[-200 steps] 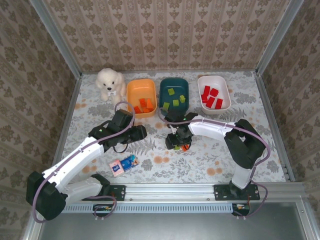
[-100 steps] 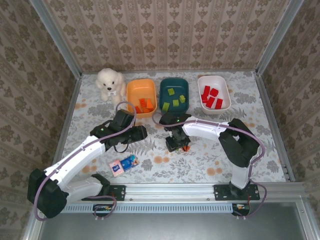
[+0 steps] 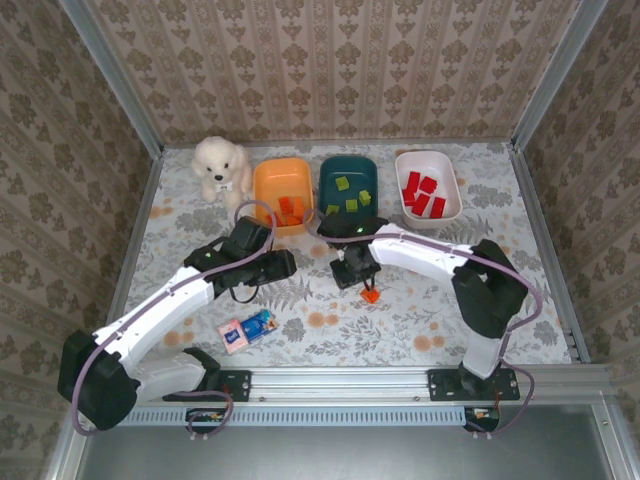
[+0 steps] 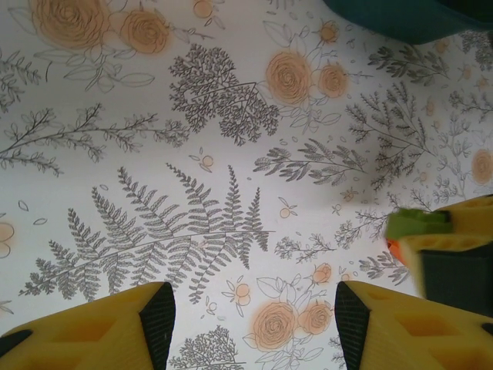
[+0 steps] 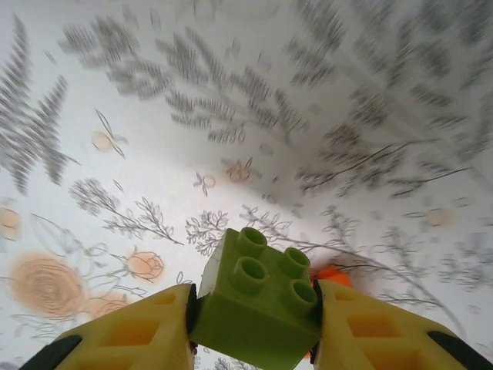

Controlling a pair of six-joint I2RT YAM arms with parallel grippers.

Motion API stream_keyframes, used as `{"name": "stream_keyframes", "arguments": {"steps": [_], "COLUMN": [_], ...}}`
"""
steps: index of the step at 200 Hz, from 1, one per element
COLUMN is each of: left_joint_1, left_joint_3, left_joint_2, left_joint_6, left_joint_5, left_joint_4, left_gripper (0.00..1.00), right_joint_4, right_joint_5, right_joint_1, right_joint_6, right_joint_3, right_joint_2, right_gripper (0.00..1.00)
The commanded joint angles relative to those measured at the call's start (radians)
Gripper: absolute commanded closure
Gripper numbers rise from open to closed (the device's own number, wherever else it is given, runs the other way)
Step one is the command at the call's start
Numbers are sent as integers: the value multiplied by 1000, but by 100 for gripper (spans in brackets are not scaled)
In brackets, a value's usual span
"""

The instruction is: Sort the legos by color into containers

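Note:
My right gripper (image 5: pixel 254 324) is shut on a lime green lego (image 5: pixel 258 301), held studs-up just above the table; from above this gripper (image 3: pixel 355 268) sits in front of the dark teal tub (image 3: pixel 348 170). An orange lego (image 3: pixel 370 294) lies on the table just near of it, partly hidden behind the green one (image 5: pixel 333 273). My left gripper (image 4: pixel 254 327) hangs open over bare floral table, left of the right gripper (image 4: pixel 451 254). The orange tub (image 3: pixel 270 180) holds orange legos, the teal tub green ones, the white tub (image 3: pixel 440 165) red ones.
A white plush dog (image 3: pixel 221 168) sits left of the orange tub. A flat pink-and-blue packet (image 3: pixel 247 329) lies near the front edge by the left arm. Patterned walls close in the table on three sides.
The right gripper has closed on the green lego and drawn slightly toward the tubs, leaving the orange lego on the table. The left arm has barely moved.

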Motion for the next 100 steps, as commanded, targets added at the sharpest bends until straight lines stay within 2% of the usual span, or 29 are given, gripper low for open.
{"name": "stream_keyframes", "arguments": {"steps": [1, 38, 100], "left_joint_1": [-13, -33, -46], "left_joint_3": [60, 123, 173], "left_joint_2": [25, 97, 151], "left_joint_6": [49, 87, 93], "left_joint_5": [15, 29, 32], "left_joint_4": [-4, 8, 28], "left_gripper": [40, 40, 40], "right_joint_4": [-36, 38, 221], "right_joint_5": [65, 27, -115], "right_joint_1": [-84, -217, -324], "right_joint_6": [-16, -22, 21], "right_joint_3": [107, 250, 458], "right_joint_2": [-96, -51, 225], "right_gripper": [65, 65, 65]}}
